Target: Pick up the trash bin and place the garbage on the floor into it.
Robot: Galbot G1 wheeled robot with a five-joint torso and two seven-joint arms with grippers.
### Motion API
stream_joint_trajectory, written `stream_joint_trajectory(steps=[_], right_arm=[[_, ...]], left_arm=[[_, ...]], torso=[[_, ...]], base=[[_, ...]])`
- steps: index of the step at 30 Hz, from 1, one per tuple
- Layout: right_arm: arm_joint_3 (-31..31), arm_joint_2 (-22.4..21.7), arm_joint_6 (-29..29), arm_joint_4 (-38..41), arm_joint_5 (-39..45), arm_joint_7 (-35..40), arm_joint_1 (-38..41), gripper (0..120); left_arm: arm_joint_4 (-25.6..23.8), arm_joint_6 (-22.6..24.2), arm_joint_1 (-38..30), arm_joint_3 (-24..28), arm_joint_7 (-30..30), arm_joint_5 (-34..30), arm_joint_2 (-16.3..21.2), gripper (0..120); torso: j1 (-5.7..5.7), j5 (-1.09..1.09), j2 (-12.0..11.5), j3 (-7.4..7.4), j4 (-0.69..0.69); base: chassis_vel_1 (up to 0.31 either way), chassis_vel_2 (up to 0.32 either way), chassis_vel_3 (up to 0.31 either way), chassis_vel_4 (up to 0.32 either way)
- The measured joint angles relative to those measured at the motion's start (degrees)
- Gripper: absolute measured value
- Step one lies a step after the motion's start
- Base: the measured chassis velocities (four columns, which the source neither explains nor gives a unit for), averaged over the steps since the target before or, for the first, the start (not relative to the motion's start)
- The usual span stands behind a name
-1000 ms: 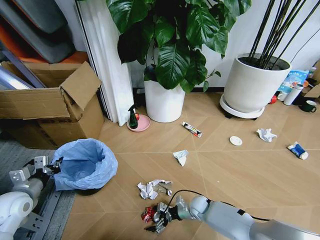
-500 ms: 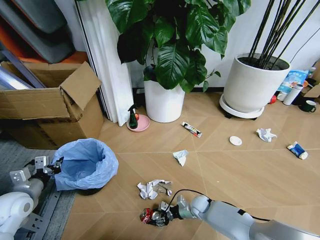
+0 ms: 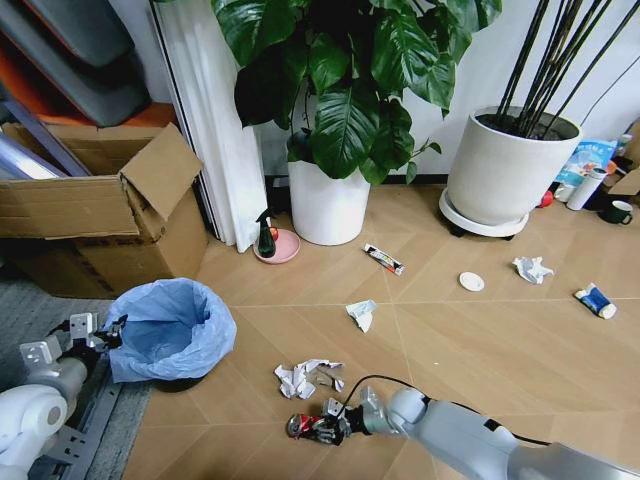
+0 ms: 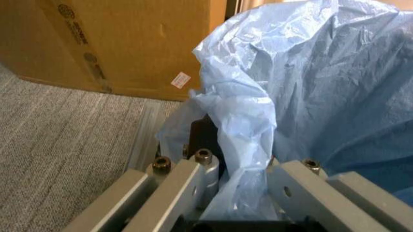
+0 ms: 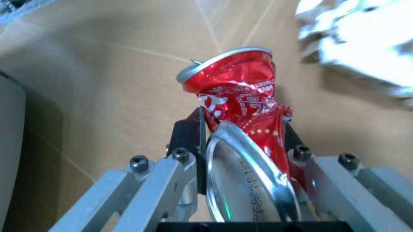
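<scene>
Lying on chevron wood floor (image 3: 480, 340): litter, w/ 2 white pots (image 3: 328, 205) behind.

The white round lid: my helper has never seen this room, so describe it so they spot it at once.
Start at the big white pot of dark stems on the right. On the floor just in front of it lies the white round lid, left of a crumpled paper wad. It alone is flat and smooth.

You've got an open cardboard box (image 3: 95, 215) far left on the grey mat (image 3: 25, 320), a white curtain (image 3: 215, 120) beside it, and two white plant pots (image 3: 328, 205) along the wall. A dark green spray bottle (image 3: 266, 237) stands on a pink saucer (image 3: 285, 248), and a dark mug (image 3: 619, 212) sits far right.
</scene>
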Motion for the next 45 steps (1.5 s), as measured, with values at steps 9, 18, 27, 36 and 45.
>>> stream_joint_trajectory(steps=[9,18,27,36,45], right_arm=[[13.84,-6.12,0.91,12.57,1.32,-0.54,-3.1,20],[18.3,-8.56,2.27,21.83,9.42,-2.53,3.85,20],[7.72,-3.27,1.0,21.28,18.2,-3.33,18.6,19],[-2.05,9.33,-0.56,14.09,21.32,-2.15,27.79,19],[-5.63,14.99,-0.34,4.26,20.46,-1.83,28.18,19]], left_arm=[[0.76,-0.06,-0.17,1.97,0.83,0.31,1.83,0],[2.31,-1.28,-4.3,8.04,3.33,-0.23,5.81,0],[1.7,-2.1,-7.74,13.23,4.63,-0.56,6.57,0],[-0.77,-2.66,-8.29,15.21,5.56,-0.83,7.43,0],[-2.88,-2.59,-7.14,15.18,5.42,-2.54,8.27,0]], torso=[[0.0,-0.01,0.0,0.0,0.0],[0.0,-0.01,0.0,0.0,0.0],[0.0,-0.03,0.0,0.01,0.01],[0.0,-0.02,0.0,0.01,0.04],[0.0,-0.01,0.0,0.01,-0.01]], base=[[0.0,0.0,0.0,0.0],[0.0,0.0,0.0,0.0],[0.0,0.0,0.0,0.0],[0.0,0.0,0.0,0.0],[0.0,0.0,0.0,0.0]])
